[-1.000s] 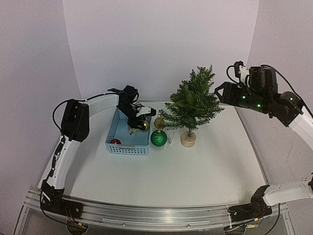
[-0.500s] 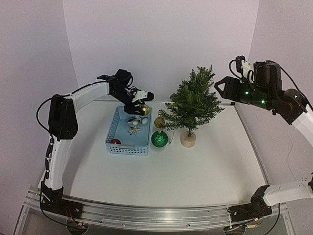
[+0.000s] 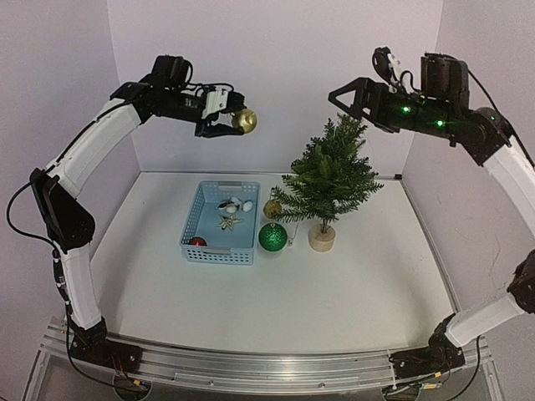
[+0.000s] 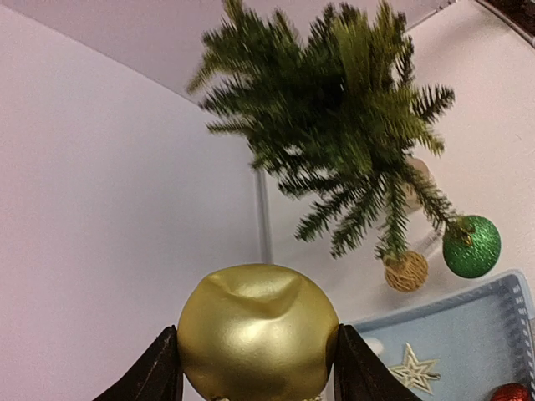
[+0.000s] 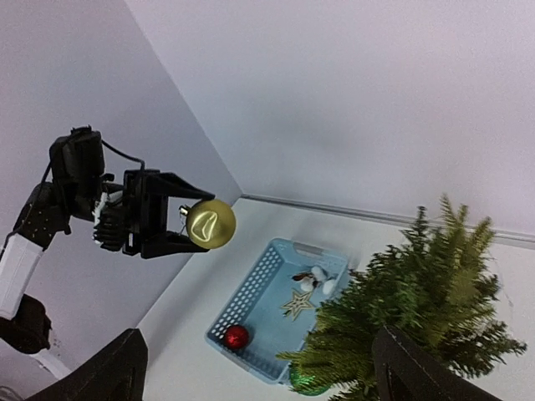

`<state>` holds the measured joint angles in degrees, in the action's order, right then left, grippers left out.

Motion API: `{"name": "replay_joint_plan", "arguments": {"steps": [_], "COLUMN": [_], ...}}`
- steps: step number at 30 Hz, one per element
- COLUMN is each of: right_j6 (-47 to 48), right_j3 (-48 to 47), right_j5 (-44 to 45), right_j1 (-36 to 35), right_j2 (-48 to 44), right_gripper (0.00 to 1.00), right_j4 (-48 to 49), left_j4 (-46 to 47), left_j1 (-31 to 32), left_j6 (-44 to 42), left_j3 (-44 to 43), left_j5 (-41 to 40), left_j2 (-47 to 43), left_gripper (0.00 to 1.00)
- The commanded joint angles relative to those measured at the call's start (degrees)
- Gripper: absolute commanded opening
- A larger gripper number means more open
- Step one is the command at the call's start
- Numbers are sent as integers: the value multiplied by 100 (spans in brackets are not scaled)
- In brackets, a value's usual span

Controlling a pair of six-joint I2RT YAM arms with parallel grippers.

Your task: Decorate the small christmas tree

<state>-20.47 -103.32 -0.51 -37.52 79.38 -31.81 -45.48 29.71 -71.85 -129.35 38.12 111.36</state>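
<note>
Pinching the gold bauble (image 3: 245, 122), the left end effector (image 3: 233, 123) should ease across toward the spread right end effector (image 3: 348, 97) for a handover.

Left claw (image 3: 237, 122) with gold bauble (image 3: 246, 121) up out of blue basket (image 3: 191, 225); right claw (image 3: 344, 103) higher too.

A blue basket (image 3: 217, 256) on the white table (image 3: 334, 292) holds a red bauble (image 3: 197, 242).
</note>
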Motion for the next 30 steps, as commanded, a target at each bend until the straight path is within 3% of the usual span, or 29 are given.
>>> {"name": "replay_joint_plan", "arguments": {"steps": [1, 8, 11, 19, 30], "right_j6": [-147, -707, -1016, -1383, -1686], "right_j3": [-862, -754, -446, -358, -622], "right_j5": [-1673, -3121, -3274, -3541, -3869], "right_j1": [11, 4, -1, -54, -64], "right_j2": [735, 1220, 1221, 1513, 1889], "right_gripper": [94, 94, 95, 95, 78], "right_j4": [394, 1807, 2516, 3109, 3475], "left_j4": [95, 176, 202, 426, 513], "left_j1": [362, 854, 923, 1004, 1064], "left_j6": [-236, 17, 89, 288, 466], "left_j3": [-782, -1331, -1414, -1453, -1467], "left_j5": [564, 755, 870, 1075, 1229], "left_j2": [-256, -270, -260, -220, -198], "left_gripper": [37, 34, 34, 32, 31]}}
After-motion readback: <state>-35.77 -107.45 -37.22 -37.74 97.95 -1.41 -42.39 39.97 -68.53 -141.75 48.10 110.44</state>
